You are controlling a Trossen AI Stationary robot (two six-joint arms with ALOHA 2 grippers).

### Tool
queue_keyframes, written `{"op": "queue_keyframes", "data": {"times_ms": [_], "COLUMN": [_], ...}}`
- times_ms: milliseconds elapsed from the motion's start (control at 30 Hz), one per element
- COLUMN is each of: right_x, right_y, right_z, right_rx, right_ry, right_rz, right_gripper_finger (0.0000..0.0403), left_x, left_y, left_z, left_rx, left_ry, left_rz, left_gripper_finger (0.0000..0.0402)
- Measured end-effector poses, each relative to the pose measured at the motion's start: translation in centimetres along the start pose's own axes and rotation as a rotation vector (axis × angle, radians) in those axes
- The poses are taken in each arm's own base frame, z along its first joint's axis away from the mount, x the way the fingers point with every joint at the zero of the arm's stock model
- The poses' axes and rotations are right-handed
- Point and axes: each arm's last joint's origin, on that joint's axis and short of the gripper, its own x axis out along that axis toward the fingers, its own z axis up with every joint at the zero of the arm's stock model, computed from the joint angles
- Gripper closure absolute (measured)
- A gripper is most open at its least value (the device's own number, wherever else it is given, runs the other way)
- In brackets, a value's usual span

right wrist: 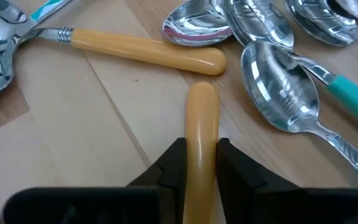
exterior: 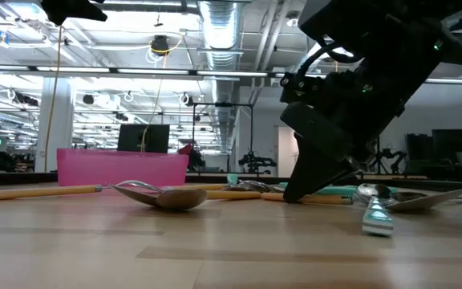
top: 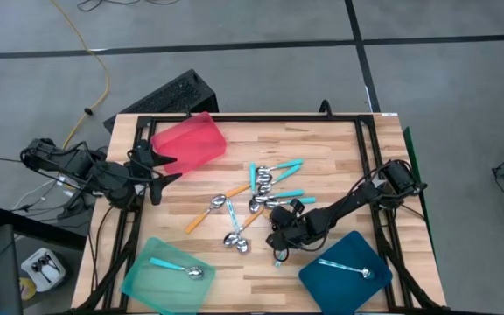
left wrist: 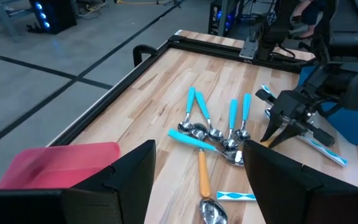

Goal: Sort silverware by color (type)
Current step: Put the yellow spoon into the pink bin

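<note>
The right arm stretches low across the tabletop, its tool clamped on an orange-handled spoon lying amid the scattered spoons. The left tool, fingers apart, waits beside the red tray.

Spoon cluster mid-table, right gripper at its near edge; one tray behind-left, two trays in front, a spoon in each

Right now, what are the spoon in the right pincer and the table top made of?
Spoon handle: smooth orange, probably plastic, slight sheen; its bowl is out of sight. Neighbouring spoon bowls: polished metal, mirror reflections. Table: pale wood planks, visible grain, matte.
</note>
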Motion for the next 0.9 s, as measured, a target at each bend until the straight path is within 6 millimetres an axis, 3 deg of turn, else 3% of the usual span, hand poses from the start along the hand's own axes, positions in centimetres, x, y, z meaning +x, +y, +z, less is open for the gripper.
{"op": "queue_keyframes", "data": {"times_ms": [567, 900], "right_x": [-0.2, -0.6], "right_y": [0.7, 1.3], "right_z": [0.8, 1.3], "right_rx": [-0.004, -0.02], "right_ry": [-0.11, -0.155], "right_rz": [-0.023, -0.023], "right_gripper_finger": [0.0321, 0.0364], "left_x": [0.0, 0.0], "left_y": [0.0, 0.0], "left_z": [0.0, 0.0], "left_rx": [0.001, 0.002], "left_ry": [0.0, 0.001], "left_rz": [0.001, 0.004], "left_gripper_finger": [0.0175, 0.0175]}}
